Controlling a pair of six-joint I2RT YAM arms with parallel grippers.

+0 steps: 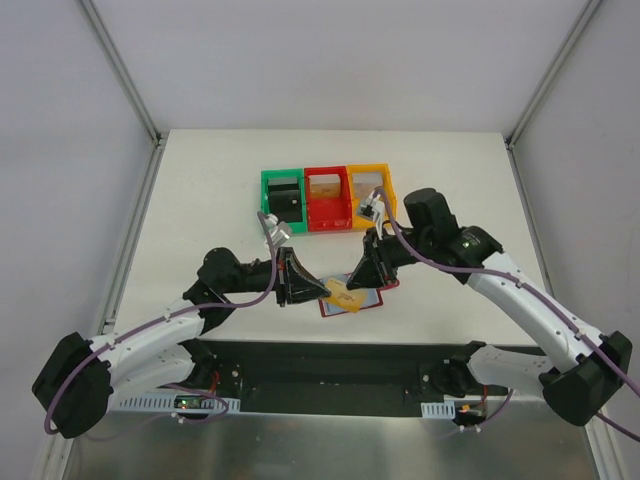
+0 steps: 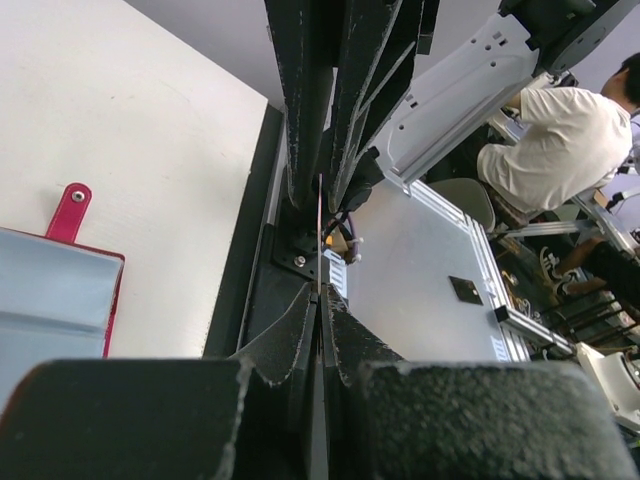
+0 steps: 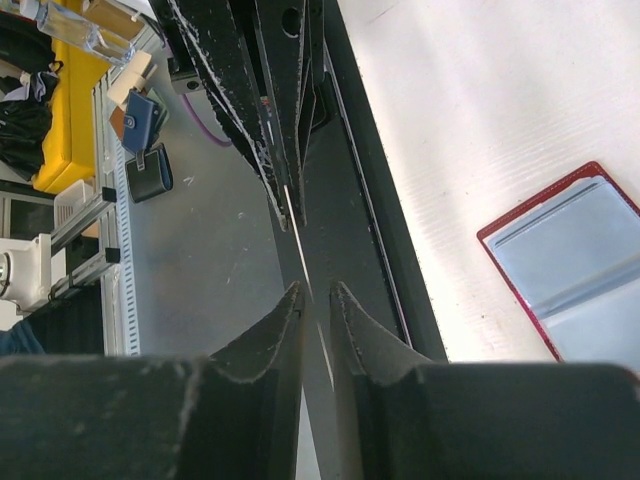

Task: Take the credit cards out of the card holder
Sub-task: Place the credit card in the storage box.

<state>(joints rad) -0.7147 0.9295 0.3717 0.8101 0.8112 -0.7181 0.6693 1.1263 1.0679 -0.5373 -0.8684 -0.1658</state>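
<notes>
- Top view: your left gripper (image 1: 322, 290) and right gripper (image 1: 363, 284) meet nose to nose over the card holder (image 1: 371, 301). It lies open and flat on the table (image 1: 200, 200), just in front of the row of bins (image 1: 328, 228). A yellowish credit card (image 1: 346, 296) sits right between the two sets of fingertips.
- Left wrist view: your left fingers are squeezed almost together, with the credit card (image 2: 320, 240) edge-on as a thin line in the gap. So that side looks clamped on it. The other gripper's fingers come in from the top onto the same line. The card holder (image 2: 50, 290) is off to the side on the table, red tab (image 2: 70, 208) sticking out, apart from both grippers.
- Right wrist view: same story. The right fingers are pinched down to a sliver, which I read as gripping the card too. The card holder (image 3: 575, 260) lies open, and only grey-blue lining shows in the part you can see.
- Progress-wise, I'd say one card is out and in mid hand-off. It isn't set down yet. I can't tell whether more cards are tucked in the pockets, so check them before calling it done.
</notes>
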